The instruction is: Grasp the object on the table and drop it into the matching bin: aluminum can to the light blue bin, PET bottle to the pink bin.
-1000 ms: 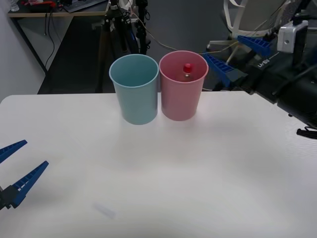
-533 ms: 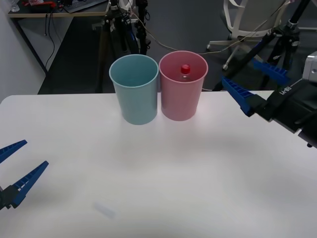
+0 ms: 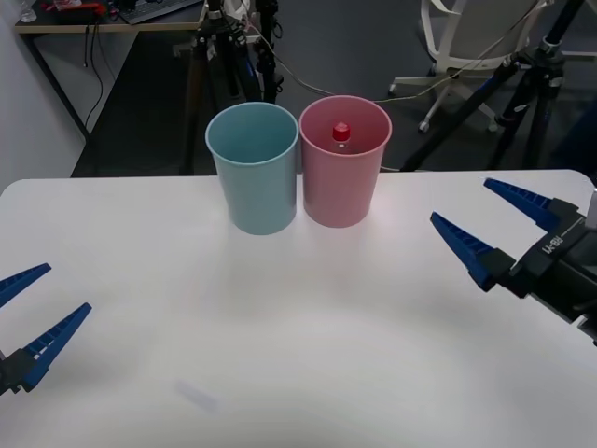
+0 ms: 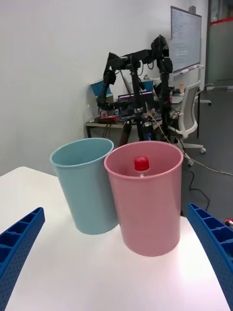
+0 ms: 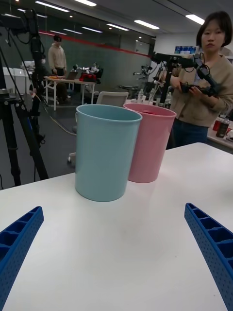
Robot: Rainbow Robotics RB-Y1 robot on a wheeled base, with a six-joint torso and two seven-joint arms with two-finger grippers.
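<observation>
already the pet bottle (image 3: 341,135) stands inside the pink bin (image 3: 342,187), upright, only its red cap and a bit of neck showing below the rim; in the right wrist view the cap (image 4: 141,163) sits toward the far wall of that bin. that is the matching bin for a plastic bottle, so i judge the sorting done and nothing left to lift.

taking the pink bin as my landmark: the light blue bin (image 3: 254,177) stands touching it on its left side, and looks empty from above. the right pincer (image 3: 494,229) hangs well to the right of the pink bin and nearer to me, high over the tabletop (image 3: 308,317), its two blue fingers spread wide with nothing between them. i read that wide spread as the posture of a release, with the arm out clear of the rims so it cannot knock either bin.

the left pincer (image 3: 28,313) is parked far to the left of the pink bin and much nearer to me, at the tabletop's edge, fingers also spread wide and holding nothing. it is out of the working lane, which leaves the right arm room.
</observation>
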